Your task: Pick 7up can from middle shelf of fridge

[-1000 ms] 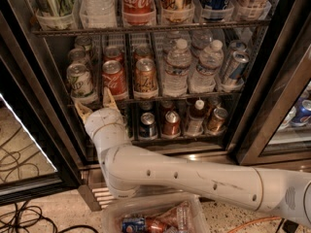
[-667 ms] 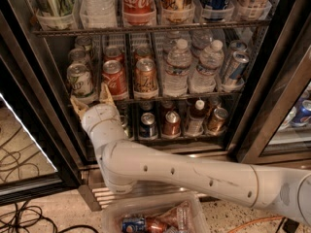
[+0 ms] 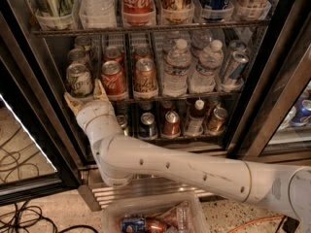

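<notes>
The 7up can [image 3: 80,79], whitish-silver with green markings, stands at the front of the leftmost lane on the middle shelf [image 3: 146,99] of the fridge [image 3: 272,81]. My gripper [image 3: 86,95] is just below and in front of that can. It is open, with one tan finger at the can's lower left and the other [image 3: 100,89] between the 7up can and the red Coca-Cola can [image 3: 113,78]. The fingers are not closed on the can. My white arm [image 3: 165,161] reaches in from the lower right.
An orange-brown can [image 3: 145,77] and clear water bottles [image 3: 177,67] fill the lanes to the right. Tall cans in plastic cups [image 3: 137,4] stand on the rack above. More cans [image 3: 171,123] sit on the lower shelf. A clear bin [image 3: 150,217] lies on the floor, cables [image 3: 19,212] at left.
My gripper has moved left and slightly up, from in front of the shelf rail to around the base of the 7up can. The cans have not moved.
</notes>
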### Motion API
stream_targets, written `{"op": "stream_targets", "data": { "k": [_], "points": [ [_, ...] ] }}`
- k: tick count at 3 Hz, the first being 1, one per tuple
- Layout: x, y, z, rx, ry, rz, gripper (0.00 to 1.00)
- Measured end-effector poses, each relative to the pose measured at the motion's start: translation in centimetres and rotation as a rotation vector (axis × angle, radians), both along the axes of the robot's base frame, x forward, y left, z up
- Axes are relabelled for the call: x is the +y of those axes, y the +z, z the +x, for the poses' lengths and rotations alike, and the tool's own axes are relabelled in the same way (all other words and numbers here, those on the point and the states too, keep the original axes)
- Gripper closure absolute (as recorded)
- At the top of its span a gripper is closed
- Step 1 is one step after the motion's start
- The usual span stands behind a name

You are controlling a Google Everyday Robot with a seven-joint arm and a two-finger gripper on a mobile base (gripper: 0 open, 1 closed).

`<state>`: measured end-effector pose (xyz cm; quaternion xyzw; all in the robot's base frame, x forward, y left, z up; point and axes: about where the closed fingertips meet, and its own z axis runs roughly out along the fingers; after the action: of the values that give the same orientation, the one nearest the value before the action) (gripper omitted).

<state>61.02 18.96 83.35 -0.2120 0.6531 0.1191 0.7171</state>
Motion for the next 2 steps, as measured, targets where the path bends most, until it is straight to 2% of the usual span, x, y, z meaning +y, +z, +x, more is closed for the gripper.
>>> {"op": "stream_targets", "data": {
  "k": [1, 2],
  "points": [
    [0.69, -1.77, 1.50, 0.034, 0.021, 0.020, 0.36],
    [0.67, -1.61, 1.60, 0.030, 0.023, 0.014, 0.36]
  ]
}}
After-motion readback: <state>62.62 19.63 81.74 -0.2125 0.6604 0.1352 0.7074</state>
